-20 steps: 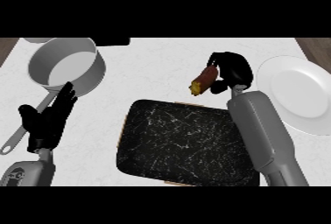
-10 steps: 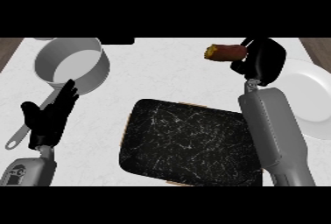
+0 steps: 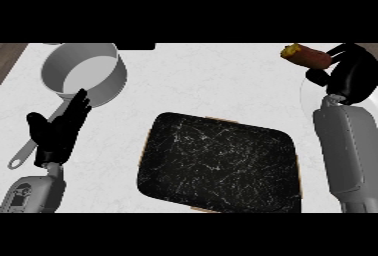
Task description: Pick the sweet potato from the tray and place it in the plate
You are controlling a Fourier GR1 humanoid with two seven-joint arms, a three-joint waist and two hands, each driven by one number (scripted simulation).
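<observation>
The right hand point(image 3: 353, 75), wrist bent, curls round the sweet potato point(image 3: 306, 56) at the upper right, near the plate point(image 3: 310, 95). The left hand point(image 3: 55, 132) rests open, fingers up, over the saucepan point(image 3: 85, 72) handle.

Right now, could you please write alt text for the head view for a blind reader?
The right hand holds the sweet potato at the upper right, beside the white plate. The dark tray sits centre; the left hand rests open beside a grey pot.
</observation>
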